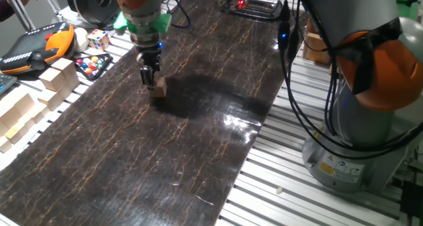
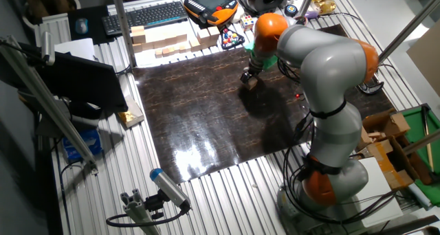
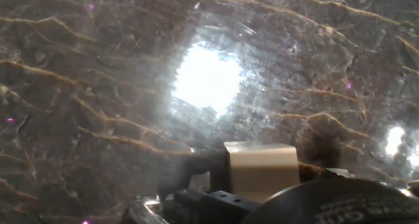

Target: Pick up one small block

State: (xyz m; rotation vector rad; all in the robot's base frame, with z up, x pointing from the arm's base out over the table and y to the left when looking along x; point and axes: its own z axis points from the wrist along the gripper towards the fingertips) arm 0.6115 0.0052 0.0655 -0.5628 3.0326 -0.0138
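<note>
The small block [image 1: 157, 87] is a light-tan wooden cube at the far left part of the dark marbled mat [image 1: 198, 140]. My gripper [image 1: 150, 79] points straight down and stands just above the block, with its dark fingers open. In the hand view the block [image 3: 262, 170] fills the lower middle, with a dark finger [image 3: 200, 173] to its left. In the other fixed view the block [image 2: 251, 84] sits just below the fingertips [image 2: 247, 77]. The block is at mat level; I cannot tell if it is off the surface.
Several larger pale wooden blocks [image 1: 56, 77] lie along the mat's left edge. A multicoloured puzzle cube [image 1: 98, 38], a tray of coloured balls [image 1: 91, 65] and an orange pendant [image 1: 39, 44] lie behind them. The robot base [image 1: 360, 120] and cables stand to the right.
</note>
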